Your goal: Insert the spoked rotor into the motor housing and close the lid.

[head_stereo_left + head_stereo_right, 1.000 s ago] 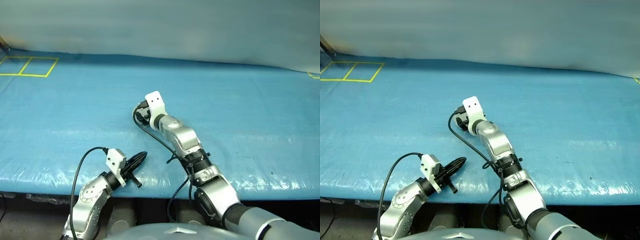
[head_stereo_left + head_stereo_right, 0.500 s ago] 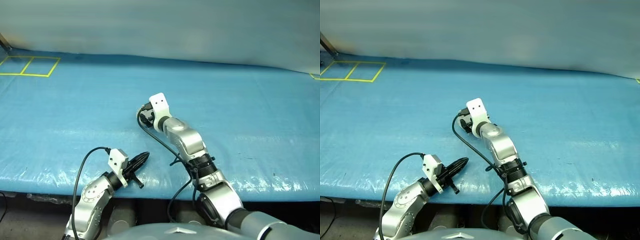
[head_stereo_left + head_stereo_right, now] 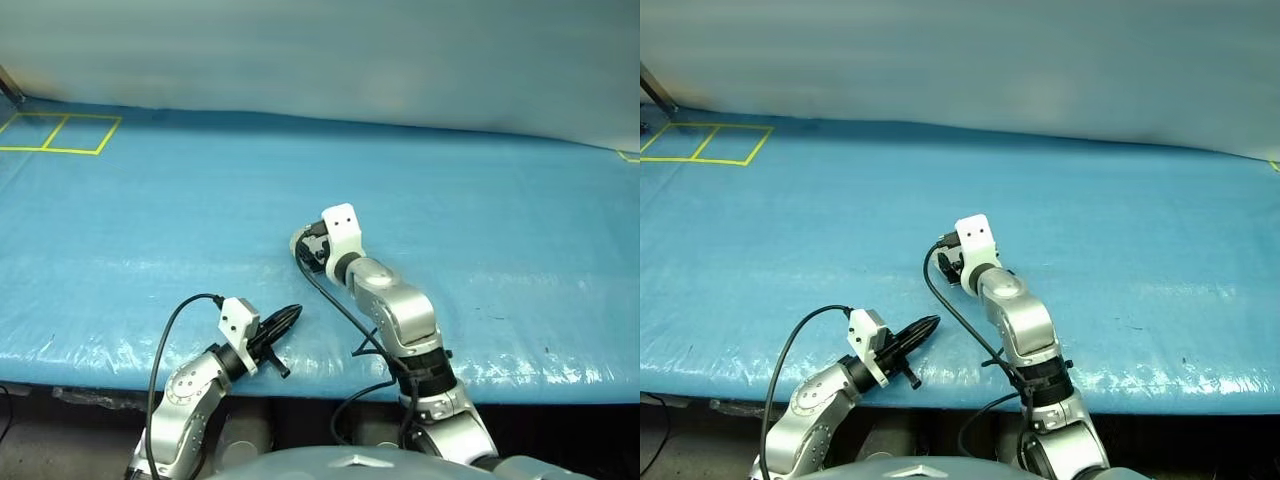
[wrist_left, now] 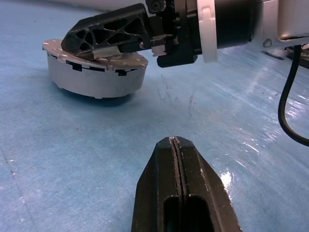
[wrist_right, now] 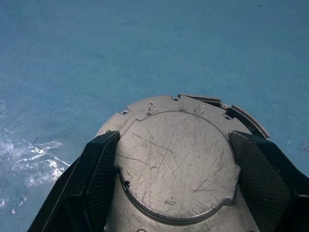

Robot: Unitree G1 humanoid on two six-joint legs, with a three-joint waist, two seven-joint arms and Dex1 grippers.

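Two black ribbed fingers of right hand (image 5: 169,188) straddle the round silver lid (image 5: 176,166), scratched smooth face with raised centre, sitting on glossy blue worktop (image 3: 150,230) mid-frame. Left hand (image 4: 176,145) clenched, holding nothing, lower left.

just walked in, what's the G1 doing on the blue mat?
The right gripper has its two black fingers either side of the round silver motor housing, whose lid is down on top with its smooth scratched face up. In the left wrist view the housing sits on the blue table cover. The left gripper is shut and empty, near the table's front edge.
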